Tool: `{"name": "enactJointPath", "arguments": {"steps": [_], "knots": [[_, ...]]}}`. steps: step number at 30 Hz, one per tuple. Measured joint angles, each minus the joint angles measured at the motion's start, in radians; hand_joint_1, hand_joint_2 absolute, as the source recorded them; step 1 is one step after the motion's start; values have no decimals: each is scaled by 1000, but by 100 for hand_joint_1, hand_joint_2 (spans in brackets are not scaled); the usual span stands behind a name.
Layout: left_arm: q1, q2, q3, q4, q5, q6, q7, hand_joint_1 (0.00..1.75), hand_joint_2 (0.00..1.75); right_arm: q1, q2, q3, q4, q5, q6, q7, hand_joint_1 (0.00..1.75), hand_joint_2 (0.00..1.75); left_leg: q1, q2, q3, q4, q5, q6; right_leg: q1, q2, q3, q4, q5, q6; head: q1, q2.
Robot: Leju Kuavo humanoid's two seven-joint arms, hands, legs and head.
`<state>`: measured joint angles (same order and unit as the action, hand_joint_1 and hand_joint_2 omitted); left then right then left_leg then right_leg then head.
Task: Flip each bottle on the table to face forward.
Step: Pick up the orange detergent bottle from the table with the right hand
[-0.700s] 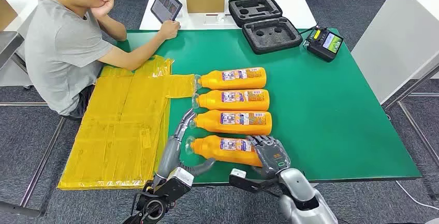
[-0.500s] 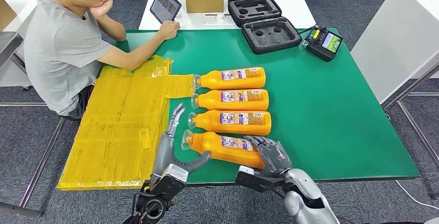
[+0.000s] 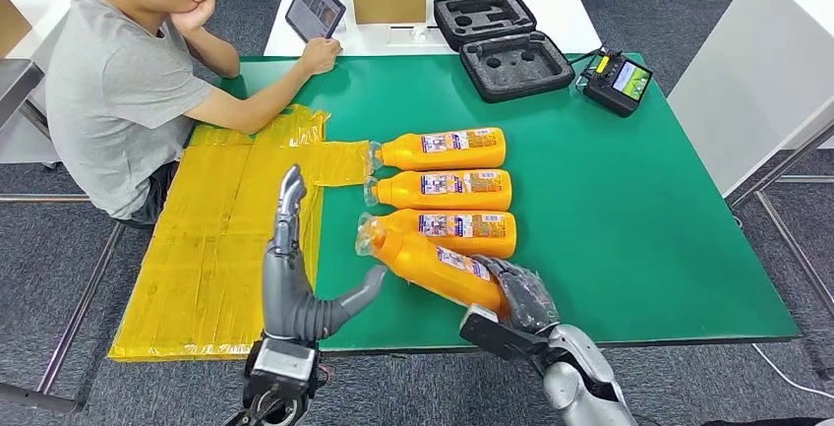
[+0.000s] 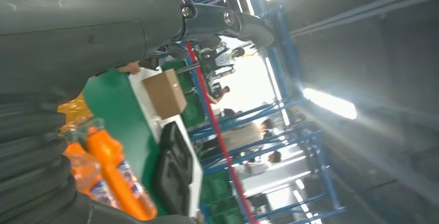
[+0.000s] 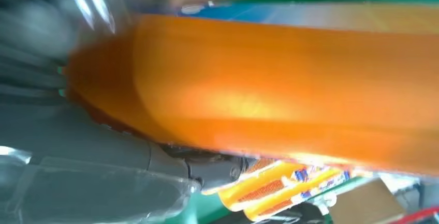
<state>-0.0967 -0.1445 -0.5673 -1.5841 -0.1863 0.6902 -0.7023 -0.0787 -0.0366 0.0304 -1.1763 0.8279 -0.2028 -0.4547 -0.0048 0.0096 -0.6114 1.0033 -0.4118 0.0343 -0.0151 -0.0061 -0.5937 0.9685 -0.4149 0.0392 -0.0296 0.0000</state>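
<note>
One orange bottle point(image 3: 433, 265), base hidden by the gripping right robot hand point(image 3: 523, 293); left robot hand point(image 3: 295, 288) spread wide.

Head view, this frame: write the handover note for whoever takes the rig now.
Right hand: grips the base end of the nearest orange bottle, tilted, its cap end over the third bottle.
Left hand: open, raised beside the yellow plastic sheet, holding nothing.
Other three bottles lie in the row on the green table, labels showing.
Done: nearest bottle picked up. Left: finish turning it, lay it down; whether the others need flipping I cannot tell.
</note>
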Motion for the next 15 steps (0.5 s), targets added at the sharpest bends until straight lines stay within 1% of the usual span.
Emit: {"name": "enactJointPath", "arguments": {"steps": [2,4,6,8,10,15], "knots": [[13,0,2,-10,76,-43,1,0,175,21,11,-14,-17,-48,-31,-35,175,175,0,-1,-1,0,0,0,0,0,-1,0,0,0,0,0],[28,-2,10,1,165,-115,2,0,175,38,25,-27,-42,-92,-56,-68,175,175,0,0,-3,0,0,0,0,0,-3,0,0,0,0,0],[41,-17,33,25,192,-188,3,0,175,53,38,-36,-71,-122,-69,-85,175,175,0,-1,-4,0,0,0,0,-1,-4,0,0,0,0,0],[54,-43,67,60,192,-238,3,0,175,71,49,-40,-106,-143,-82,-101,175,175,0,-1,-5,0,0,0,0,-1,-4,0,0,0,0,0],[65,-61,96,91,210,-246,3,0,175,84,58,-40,-139,-158,-96,-120,175,175,0,-1,-5,0,0,0,0,-1,-5,0,0,0,0,0],[78,-78,129,132,242,-236,3,0,175,94,70,-40,-184,-174,-108,-140,175,175,0,-1,-6,0,0,0,0,-1,-5,0,0,0,0,0]]}}
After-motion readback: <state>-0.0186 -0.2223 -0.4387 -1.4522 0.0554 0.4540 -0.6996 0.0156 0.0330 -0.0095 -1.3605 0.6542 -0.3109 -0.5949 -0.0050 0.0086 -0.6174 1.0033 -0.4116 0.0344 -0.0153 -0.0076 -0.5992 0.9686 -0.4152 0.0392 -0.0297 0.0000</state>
